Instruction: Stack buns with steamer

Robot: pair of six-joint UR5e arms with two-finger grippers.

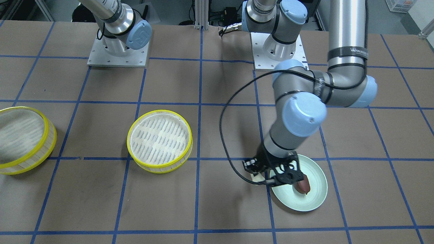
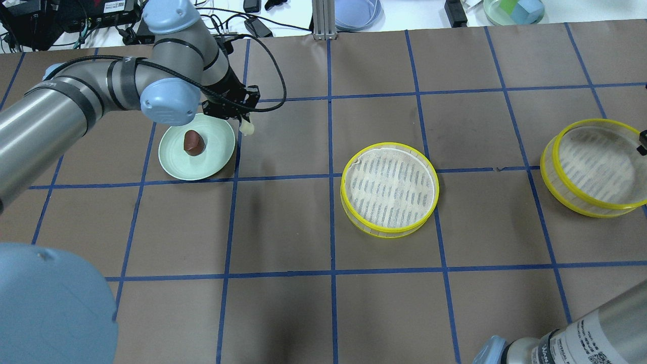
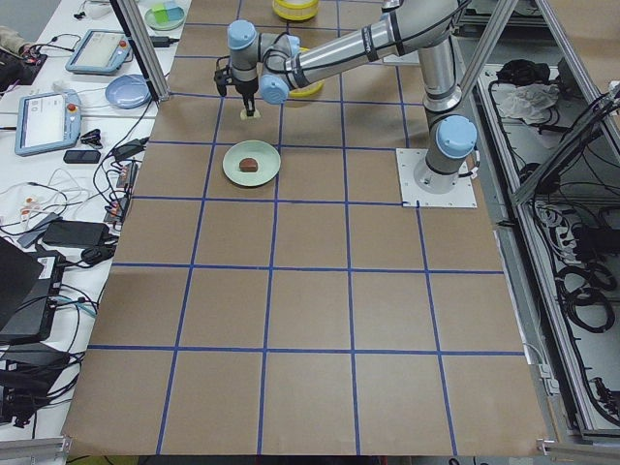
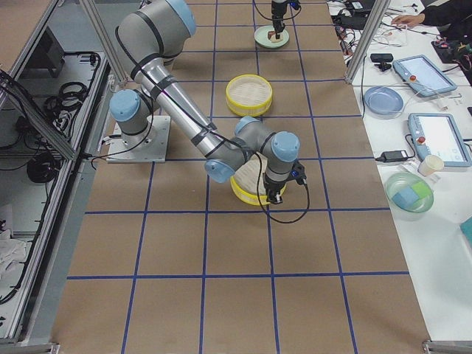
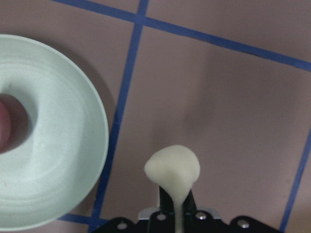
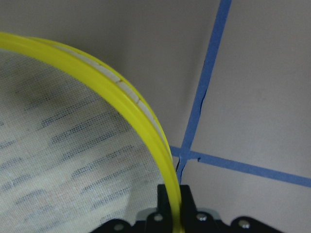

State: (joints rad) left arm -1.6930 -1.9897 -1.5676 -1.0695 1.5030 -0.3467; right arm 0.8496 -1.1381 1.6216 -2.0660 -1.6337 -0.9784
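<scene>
My left gripper is shut on the pale cream bun and holds it above the table, just beside the pale green plate. The dark reddish-brown bun lies on that plate and also shows in the front view. A yellow-rimmed steamer tray with a white mesh floor sits flat at mid-table. My right gripper is shut on the yellow rim of a second steamer tray, which is tilted at the far right.
The table is brown paper with a grid of blue tape. The arm bases stand at the robot's edge. Bowls, cables and tablets lie on the side bench past the table's far edge.
</scene>
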